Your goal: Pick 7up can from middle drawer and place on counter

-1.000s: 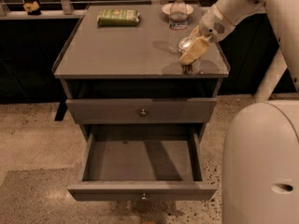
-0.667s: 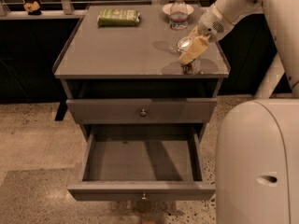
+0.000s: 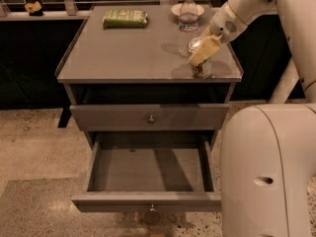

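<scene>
The 7up can [image 3: 201, 69] stands on the counter [image 3: 128, 53] near its front right corner, silver top up. My gripper [image 3: 203, 53] comes down from the upper right and is shut on the can, with one pale finger [image 3: 205, 48] across its front. The middle drawer [image 3: 148, 169] is pulled open below, and its grey inside is bare. Its knob [image 3: 150, 209] shows on the front.
A clear water bottle [image 3: 188, 13] stands at the counter's back right in front of a white dish [image 3: 174, 8]. A green packet [image 3: 125, 18] lies at the back. A shut drawer front [image 3: 123, 117] sits above the open one. My white base [image 3: 266, 172] fills the lower right.
The gripper and can have stayed in place on the counter. My white base has shifted a little to the left in view.
</scene>
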You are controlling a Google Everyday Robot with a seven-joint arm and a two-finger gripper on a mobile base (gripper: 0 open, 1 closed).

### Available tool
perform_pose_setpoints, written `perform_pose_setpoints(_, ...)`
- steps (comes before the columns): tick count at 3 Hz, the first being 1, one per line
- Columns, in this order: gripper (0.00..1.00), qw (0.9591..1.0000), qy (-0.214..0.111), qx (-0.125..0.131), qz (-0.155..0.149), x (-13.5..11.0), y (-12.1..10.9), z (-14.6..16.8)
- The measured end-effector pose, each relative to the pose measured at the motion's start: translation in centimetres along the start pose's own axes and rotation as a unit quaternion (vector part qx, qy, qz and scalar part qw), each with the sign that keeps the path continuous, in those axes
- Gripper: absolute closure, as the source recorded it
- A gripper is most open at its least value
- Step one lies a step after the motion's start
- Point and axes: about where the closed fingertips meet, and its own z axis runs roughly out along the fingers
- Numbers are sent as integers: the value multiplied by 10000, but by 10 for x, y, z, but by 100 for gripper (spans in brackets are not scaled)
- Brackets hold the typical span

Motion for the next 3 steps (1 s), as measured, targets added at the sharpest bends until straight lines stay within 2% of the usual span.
perform_pose_setpoints(2, 100, 9987, -102, 400, -295, -38, -16, -14)
perform_pose_setpoints(3, 100, 9980, -182, 512, -315, -43, -22, -13)
